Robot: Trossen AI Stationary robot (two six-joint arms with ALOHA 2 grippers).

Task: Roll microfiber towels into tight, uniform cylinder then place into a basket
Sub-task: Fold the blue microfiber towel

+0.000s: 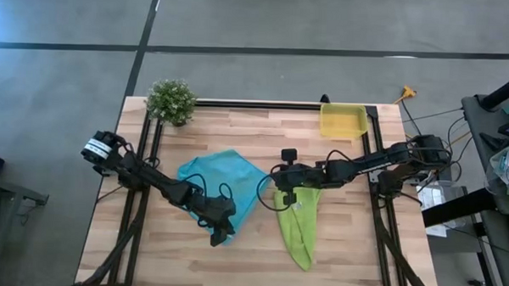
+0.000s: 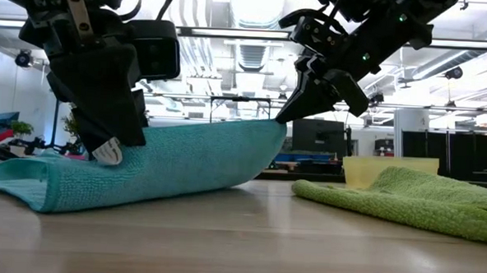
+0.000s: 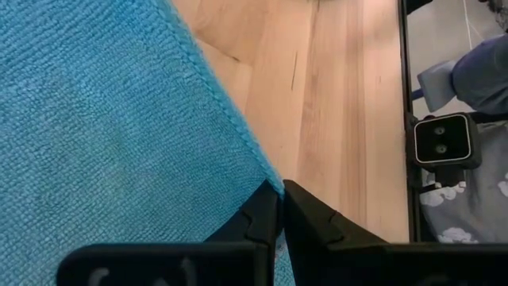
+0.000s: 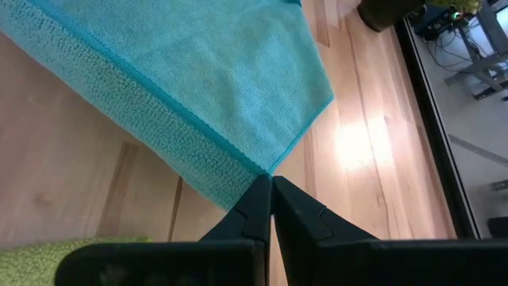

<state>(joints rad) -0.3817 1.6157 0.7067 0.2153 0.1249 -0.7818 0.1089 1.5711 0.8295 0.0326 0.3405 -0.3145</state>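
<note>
From above, the left arm lies across the near corner of the blue towel (image 1: 222, 177), so that corner and the left gripper (image 1: 218, 235) pinching it are hard to make out there. The right gripper (image 1: 280, 180) likewise covers the towel's right corner and the top end of the green towel (image 1: 298, 225). In the level view the basket (image 2: 390, 169) shows only as a pale yellow strip behind the green towel's folds, and the arms are cut off at the picture's top.

The blue towel sits mid-table, partly folded over itself, its right corner lifted clear of the wood while the left side rests down. The green towel lies just beside it as a long strip running toward the front edge. Bare table (image 1: 353, 248) remains at the front, and to the right of the green strip. The basket stands at the back right, well apart from both towels; a potted plant (image 1: 171, 101) stands at the back left corner.

Both pairs of jaws are closed. The left pair appears to nip the blue towel's edge at its near corner; the right pair grips the towel's pointed right corner and holds it up.
</note>
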